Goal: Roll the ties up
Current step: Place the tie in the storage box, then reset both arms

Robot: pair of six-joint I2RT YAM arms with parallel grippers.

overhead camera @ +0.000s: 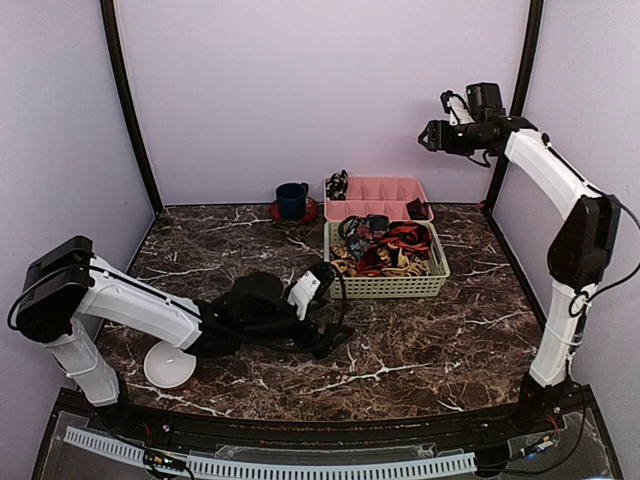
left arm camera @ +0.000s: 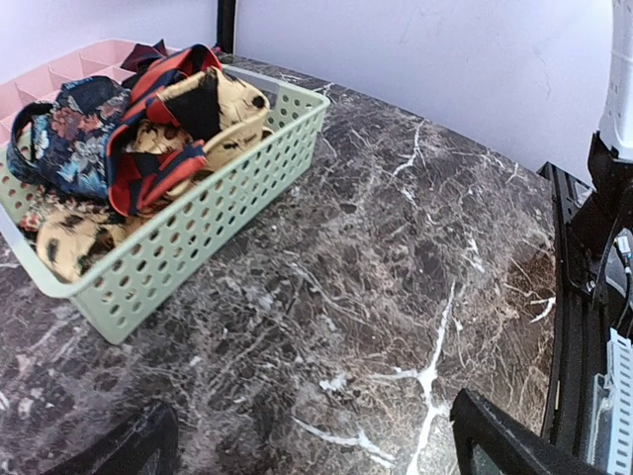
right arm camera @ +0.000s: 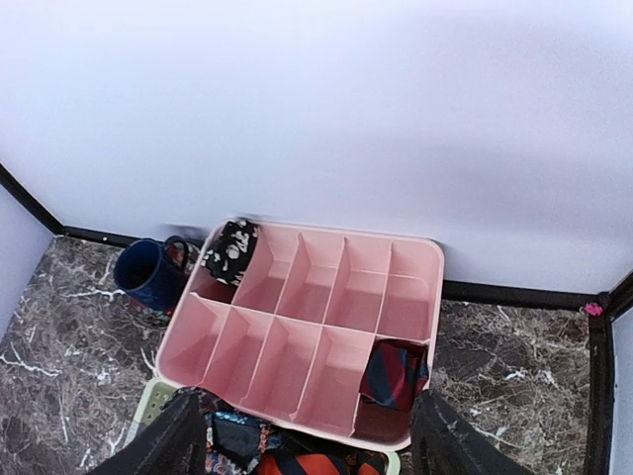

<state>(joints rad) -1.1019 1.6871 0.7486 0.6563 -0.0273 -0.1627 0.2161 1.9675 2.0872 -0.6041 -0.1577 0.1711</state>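
The left tool [left arm camera: 312, 426] is released, its two dark fingers [left arm camera: 129, 450] spread wide with nothing but bare marble between them. It hangs low over the bench [left arm camera: 396, 297], with its arm stretched out nearly flat across the near-left part of the surface. Just beyond it and to its right stands a green basket [left arm camera: 198, 233], which holds a loose heap of ties [left arm camera: 148, 129]: red-and-dark striped, tan leopard-print and a blue floral one, tangled together and rising above the rim. The right tool [right arm camera: 309, 411] is raised high above the far right of the bench. It is also released and grips nothing, with its fingers [right arm camera: 163, 445] standing apart at either side of the wrist view. Below it lies a pink tray [right arm camera: 297, 297] divided into compartments, touching or just beside the far side of the basket. A coiled striped tie [right arm camera: 396, 371] in red and dark sits in the tray's near-right corner compartment, and a black patterned tie [right arm camera: 230, 252] sits coiled in its far-left corner compartment. Just left of the tray a blue mug [right arm camera: 148, 275] stands on a red coaster [overhead camera: 278, 213]. A white dish [overhead camera: 170, 367] lies on the bench near the left arm's base.
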